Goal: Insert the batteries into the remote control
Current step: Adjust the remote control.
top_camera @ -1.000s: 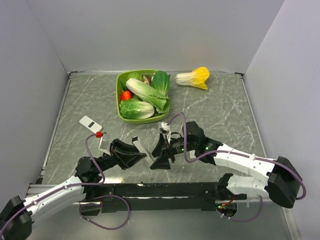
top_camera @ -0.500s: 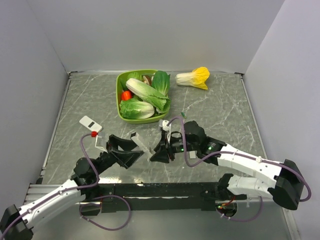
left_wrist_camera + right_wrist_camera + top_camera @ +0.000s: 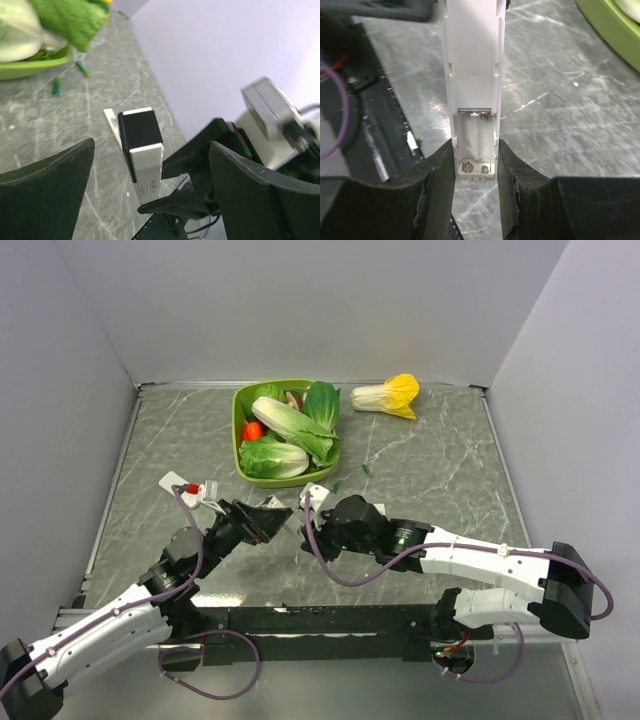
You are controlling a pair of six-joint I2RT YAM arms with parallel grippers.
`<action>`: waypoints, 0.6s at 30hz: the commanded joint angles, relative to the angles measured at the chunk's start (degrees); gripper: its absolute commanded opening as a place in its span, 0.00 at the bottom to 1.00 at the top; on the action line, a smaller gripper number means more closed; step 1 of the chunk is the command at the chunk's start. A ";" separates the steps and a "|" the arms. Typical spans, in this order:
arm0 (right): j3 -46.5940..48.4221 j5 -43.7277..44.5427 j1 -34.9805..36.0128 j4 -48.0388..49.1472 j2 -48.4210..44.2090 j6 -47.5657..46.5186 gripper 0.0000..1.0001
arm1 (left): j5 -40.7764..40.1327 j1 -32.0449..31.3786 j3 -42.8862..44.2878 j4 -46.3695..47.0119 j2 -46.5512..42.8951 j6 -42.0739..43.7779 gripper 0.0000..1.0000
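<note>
The remote control [image 3: 472,75], white with a black section [image 3: 142,150], stands held between my right gripper's fingers [image 3: 440,190]. Its back faces the right wrist camera, and the open battery compartment [image 3: 476,145] has bare springs and nothing in it. My right gripper [image 3: 475,165] [image 3: 305,520] is shut on its lower end. My left gripper [image 3: 152,145] [image 3: 262,518] is open wide, with a jaw on either side of the remote and touching nothing. Two small green batteries [image 3: 56,86] [image 3: 81,68] lie on the table near the bowl [image 3: 338,485] [image 3: 368,470].
A green bowl [image 3: 240,440] of leafy vegetables stands at the back centre, with a yellow-tipped cabbage [image 3: 388,395] to its right. A white object lies left of my left gripper. A thin white strip [image 3: 111,125] lies on the table behind the remote.
My left gripper has opened and let go of the remote. My right gripper has closed on it. Both grippers have shifted farther back.
</note>
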 commanded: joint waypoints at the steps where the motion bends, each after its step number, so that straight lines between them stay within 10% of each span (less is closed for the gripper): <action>1: 3.44 10.47 1.84 -0.25 1.02 0.16 0.00 | -4.13 0.09 2.70 -2.51 3.82 -4.55 0.99; 18: 5.81 13.02 5.09 0.36 5.42 1.48 0.00 | -4.74 -0.70 -1.78 7.69 9.53 -7.63 0.76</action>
